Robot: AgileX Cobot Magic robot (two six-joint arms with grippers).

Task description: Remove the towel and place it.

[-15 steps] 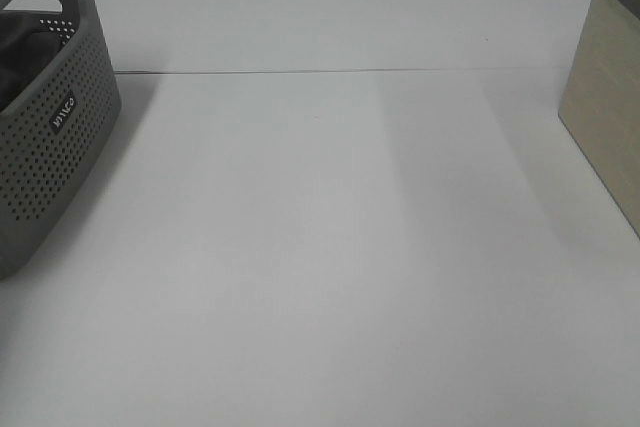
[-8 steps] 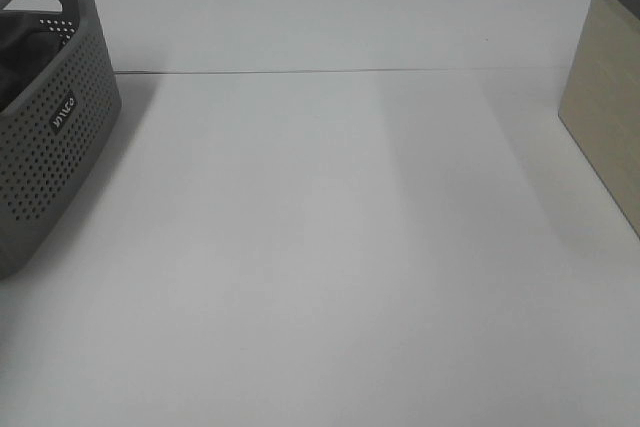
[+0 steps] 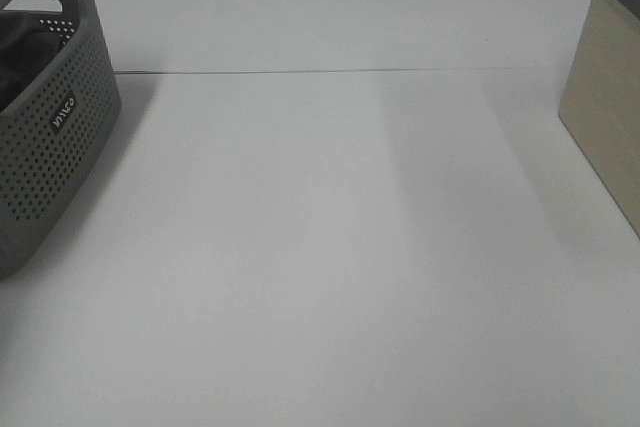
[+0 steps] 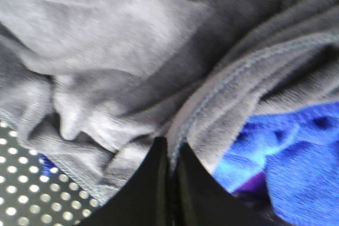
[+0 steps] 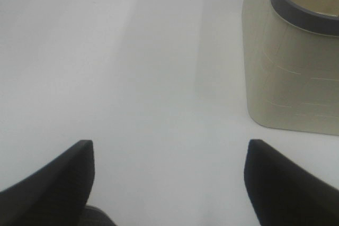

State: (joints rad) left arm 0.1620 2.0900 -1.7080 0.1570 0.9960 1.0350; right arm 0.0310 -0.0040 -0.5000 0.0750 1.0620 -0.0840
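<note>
1. Left gripper [image 4: 169, 149]: the jaws are clenched, tip to tip. The tips are sunk into the towel [image 4: 122, 51] just beside its stitched hem [image 4: 238, 72]. As far as the left wrist view shows, a thin fold of cloth is pinched between them.

2. Towel: it lies crumpled inside the perforated basket [image 3: 60, 147], at the left edge of the table [image 3: 330, 247]. It rests partly over a blue cloth [image 4: 296, 152], which touches it near the grip point.

3. Handling, judged from the pile and folds:
   - Soft and limp; it will drape and trail when raised.
   - Light, and not fragile.
   - The terry surface should give good friction, so slip is unlikely.
   - The hem is the firmest place to hold, as it is doubled and stitched.
   - A thin pinch may take one layer only, so expect a long hanging tail.
   - The blue cloth may cling and ride up with the towel.

4. Right gripper [image 5: 169, 144]: the jaws stand wide apart and hold nothing. It hangs over bare table, near a beige bin [image 5: 286, 78] at the table's right side.
</note>
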